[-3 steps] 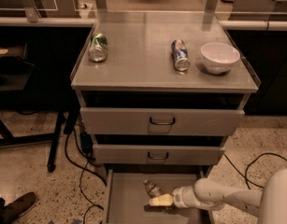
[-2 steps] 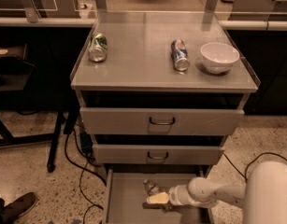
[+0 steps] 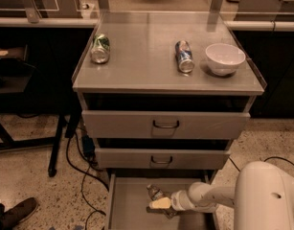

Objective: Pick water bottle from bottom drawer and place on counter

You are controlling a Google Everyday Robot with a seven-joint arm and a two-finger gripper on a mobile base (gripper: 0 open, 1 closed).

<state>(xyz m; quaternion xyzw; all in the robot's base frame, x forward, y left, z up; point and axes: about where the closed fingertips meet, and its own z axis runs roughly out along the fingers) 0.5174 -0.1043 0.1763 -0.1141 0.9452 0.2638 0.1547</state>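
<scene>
The bottom drawer (image 3: 125, 202) is pulled open at the foot of the cabinet. The water bottle (image 3: 153, 192), small and clear, lies inside it near the middle. My gripper (image 3: 159, 205) reaches into the drawer from the right and sits right against the bottle's near side, low over the drawer floor. It is open and does not hold the bottle. The white arm (image 3: 209, 198) runs right to a large white housing (image 3: 268, 198) at the lower right. The counter (image 3: 141, 66) is the grey cabinet top.
On the counter lie a green can (image 3: 100, 48) at the left and a blue can (image 3: 184, 56) right of the middle, next to a white bowl (image 3: 225, 58). Two upper drawers (image 3: 165, 124) with dark handles are slightly open. Cables (image 3: 79, 171) and a shoe (image 3: 15, 213) are on the floor at the left.
The gripper has moved a little left along the drawer, closer to the bottle. The white arm housing has come further into view at the lower right. The bottle has not moved.
</scene>
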